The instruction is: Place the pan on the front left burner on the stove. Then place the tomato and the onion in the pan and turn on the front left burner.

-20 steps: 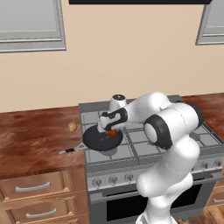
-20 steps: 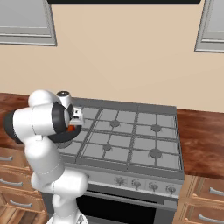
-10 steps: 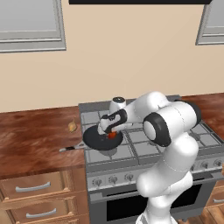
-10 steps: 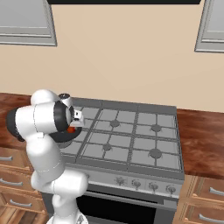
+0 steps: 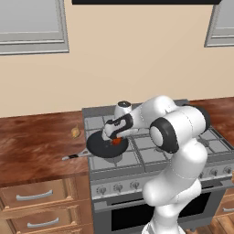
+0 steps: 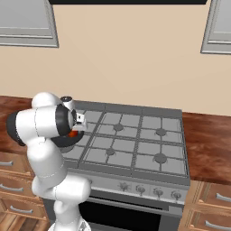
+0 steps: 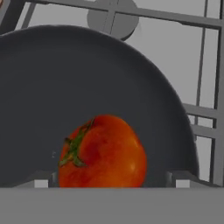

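Pan: the pan (image 5: 106, 145) sits on the stove (image 5: 151, 151) at its front left corner, over the front left burner by my reading, though the burner cap itself is hidden under it; its thin handle points off the stove's left edge over the wooden counter (image 5: 36, 146).
Tomato: the tomato (image 7: 103, 151) lies on the pan floor, stem to one side, between the two finger tips, with a clear gap only on the right side in the hand view; in the left base view it shows as a red spot (image 5: 117, 141) inside the pan.
Gripper: the gripper (image 7: 111, 177) hangs just over the pan with its jaws spread wide, wider than the tomato, gripping nothing.
Onion: the onion (image 5: 75, 132) rests on the counter, just left of the stove and behind the pan handle, well clear of the pan.
Knobs: the row of front knobs (image 5: 119, 187) runs below the pan along the stove's face; whether any is turned is too small to tell.
Done: pan placed, tomato in the pan and let go, as far as I can judge.
Left: fetch the onion from beside the stove, set it in the pan next to the tomato, then turn the knob for the front left burner.
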Controlling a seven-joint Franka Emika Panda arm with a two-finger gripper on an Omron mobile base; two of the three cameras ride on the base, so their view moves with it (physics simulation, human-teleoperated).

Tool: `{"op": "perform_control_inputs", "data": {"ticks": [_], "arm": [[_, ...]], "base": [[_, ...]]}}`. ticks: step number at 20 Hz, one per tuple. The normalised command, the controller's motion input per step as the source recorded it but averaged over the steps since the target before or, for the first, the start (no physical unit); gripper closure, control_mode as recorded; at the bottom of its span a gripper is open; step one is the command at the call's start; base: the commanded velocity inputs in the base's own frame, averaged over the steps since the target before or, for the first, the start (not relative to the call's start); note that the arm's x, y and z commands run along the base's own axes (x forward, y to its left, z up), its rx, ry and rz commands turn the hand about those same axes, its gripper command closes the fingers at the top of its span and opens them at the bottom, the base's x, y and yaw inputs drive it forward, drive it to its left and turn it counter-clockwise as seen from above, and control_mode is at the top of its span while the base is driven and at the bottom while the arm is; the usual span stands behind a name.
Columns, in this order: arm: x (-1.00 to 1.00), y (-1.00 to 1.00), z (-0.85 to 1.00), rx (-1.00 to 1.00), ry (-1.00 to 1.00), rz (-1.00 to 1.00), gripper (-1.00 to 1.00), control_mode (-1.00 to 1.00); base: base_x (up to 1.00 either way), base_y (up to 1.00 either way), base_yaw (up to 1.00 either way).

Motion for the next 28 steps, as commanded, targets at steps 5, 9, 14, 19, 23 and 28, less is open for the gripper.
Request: {"op": "perform_control_inputs", "data": {"ticks": [5, 9, 14, 19, 23, 28], "arm": [[0.0, 0.0, 0.22, 0.0, -0.01, 0.0, -1.0, -1.0], [0.0, 0.0, 0.52, 0.0, -0.03, 0.0, -1.0, -1.0], [0.0, 0.06, 0.41, 0.0, -0.01, 0.0, -1.0, -1.0], [0.05, 0.34, 0.1, 0.0, 0.0, 0.0, -1.0, -1.0], [0.16, 0.44, 0.0, 0.0, 0.0, 0.0, -1.0, -1.0], [0.2, 0.45, 0.0, 0.0, 0.0, 0.0, -1.0, -1.0]], "base": [[0.0, 0.0, 0.0], [0.0, 0.0, 0.0], [0.0, 0.0, 0.0], [0.0, 0.0, 0.0], [0.0, 0.0, 0.0], [0.0, 0.0, 0.0]]}}
